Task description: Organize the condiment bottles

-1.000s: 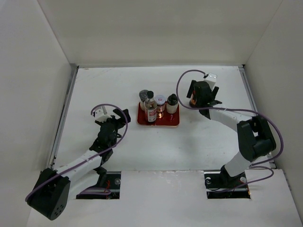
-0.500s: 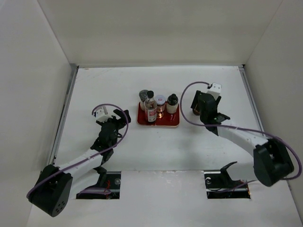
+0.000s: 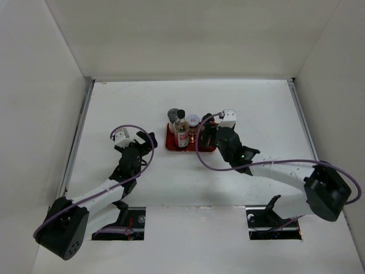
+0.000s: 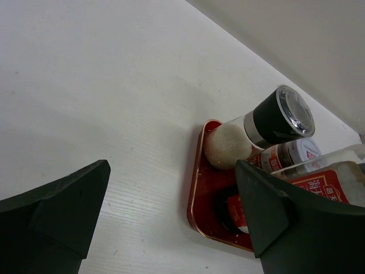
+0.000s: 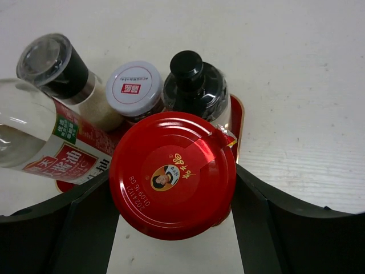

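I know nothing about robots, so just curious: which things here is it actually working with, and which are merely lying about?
In the job: red-capped jar, held in the right gripper; tall clear bottle; black-lidded grinder; white-lidded jar; black-capped bottle; red tray.

Just there: purple cables; left gripper, open and empty.

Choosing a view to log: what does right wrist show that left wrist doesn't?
Right wrist only: the red-capped jar gripped in the right claw, and the black-capped bottle. Left wrist only: the left claw, open, over the table beside the red tray. Both: the red tray, the black-collared grinder, the white-lidded jar and the tall clear bottle.
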{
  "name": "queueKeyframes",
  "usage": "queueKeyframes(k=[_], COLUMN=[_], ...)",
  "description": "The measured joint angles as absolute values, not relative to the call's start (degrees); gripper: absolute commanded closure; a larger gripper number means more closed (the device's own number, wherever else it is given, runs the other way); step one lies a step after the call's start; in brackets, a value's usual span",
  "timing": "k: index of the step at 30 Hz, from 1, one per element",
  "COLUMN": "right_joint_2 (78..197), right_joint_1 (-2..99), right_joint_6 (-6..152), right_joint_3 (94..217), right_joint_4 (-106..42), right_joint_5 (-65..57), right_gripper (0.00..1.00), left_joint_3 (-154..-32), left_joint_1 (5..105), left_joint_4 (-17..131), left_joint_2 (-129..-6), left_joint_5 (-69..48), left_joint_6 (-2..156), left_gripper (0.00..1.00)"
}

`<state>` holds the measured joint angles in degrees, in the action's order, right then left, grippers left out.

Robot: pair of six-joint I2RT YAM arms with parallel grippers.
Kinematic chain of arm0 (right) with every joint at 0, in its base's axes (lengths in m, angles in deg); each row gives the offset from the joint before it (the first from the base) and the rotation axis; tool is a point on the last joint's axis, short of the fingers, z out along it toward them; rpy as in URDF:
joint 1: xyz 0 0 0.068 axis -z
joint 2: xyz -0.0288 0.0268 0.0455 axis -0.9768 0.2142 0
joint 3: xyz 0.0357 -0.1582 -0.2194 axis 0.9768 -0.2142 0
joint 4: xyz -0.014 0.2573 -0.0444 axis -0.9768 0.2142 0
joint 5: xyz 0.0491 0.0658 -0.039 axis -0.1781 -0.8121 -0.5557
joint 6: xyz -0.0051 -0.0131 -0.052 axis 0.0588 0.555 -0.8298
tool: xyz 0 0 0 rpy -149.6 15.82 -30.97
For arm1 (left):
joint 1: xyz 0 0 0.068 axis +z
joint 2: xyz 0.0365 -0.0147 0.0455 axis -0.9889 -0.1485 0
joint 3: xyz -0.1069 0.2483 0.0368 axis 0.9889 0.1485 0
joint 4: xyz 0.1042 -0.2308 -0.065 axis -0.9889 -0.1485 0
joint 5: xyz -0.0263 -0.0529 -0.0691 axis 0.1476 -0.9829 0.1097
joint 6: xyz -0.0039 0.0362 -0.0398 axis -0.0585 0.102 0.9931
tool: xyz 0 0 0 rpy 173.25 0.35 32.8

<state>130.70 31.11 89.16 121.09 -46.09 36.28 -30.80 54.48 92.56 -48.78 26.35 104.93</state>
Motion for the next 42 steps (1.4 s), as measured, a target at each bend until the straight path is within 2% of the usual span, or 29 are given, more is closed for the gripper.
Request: queueKeyframes(k=[1, 8, 12, 14, 18, 23, 27, 36, 42], right_joint_2=[132.2, 140.1, 142.8, 143.5, 143.6, 139.1, 130.5, 107.9, 104.6], right_joint_1=[31.0, 30.4, 29.6, 29.4, 29.1, 28.7, 28.4, 34.3, 40.4], right_joint_6=[89.0, 87.5, 87.2, 86.8, 86.8, 86.6, 86.5, 92.6, 99.8], right_joint_3=[121.5, 124.7, 125.2, 125.6, 125.8, 126.0, 124.3, 105.5, 101.6], right_joint_4=[-46.6, -48.8, -49.9, -50.6, -52.1, -53.0, -54.1, -51.7, -43.4], right_joint_5=[36.0, 35.8, 35.7, 35.9, 36.0, 37.7, 40.2, 48.4, 47.8], right_gripper=[0.45, 0.41, 0.35, 0.27, 0.0, 0.0, 0.0, 0.0, 0.0], left_joint_3=[-30.8, -30.8, -30.8, -30.9, -31.0, -32.3, -34.0, -44.3, -51.1], left_joint_1=[54.5, 55.2, 55.2, 55.2, 55.2, 55.2, 55.1, 54.4, 53.6], left_joint_4=[92.5, 92.3, 91.8, 91.3, 90.2, 87.7, 85.5, 73.4, 64.4], left_joint_2=[-48.8, -48.8, -49.6, -50.0, -50.3, -50.3, -50.6, -57.1, -55.1], left_joint_5=[26.4, 26.8, 27.1, 27.2, 27.2, 27.5, 27.8, 26.3, 26.2], left_joint_6=[105.0, 105.1, 105.0, 105.0, 105.0, 105.0, 105.0, 104.9, 104.8], left_gripper=[0.0, 0.0, 0.0, 0.0, 0.0, 0.0, 0.0, 0.0, 0.0])
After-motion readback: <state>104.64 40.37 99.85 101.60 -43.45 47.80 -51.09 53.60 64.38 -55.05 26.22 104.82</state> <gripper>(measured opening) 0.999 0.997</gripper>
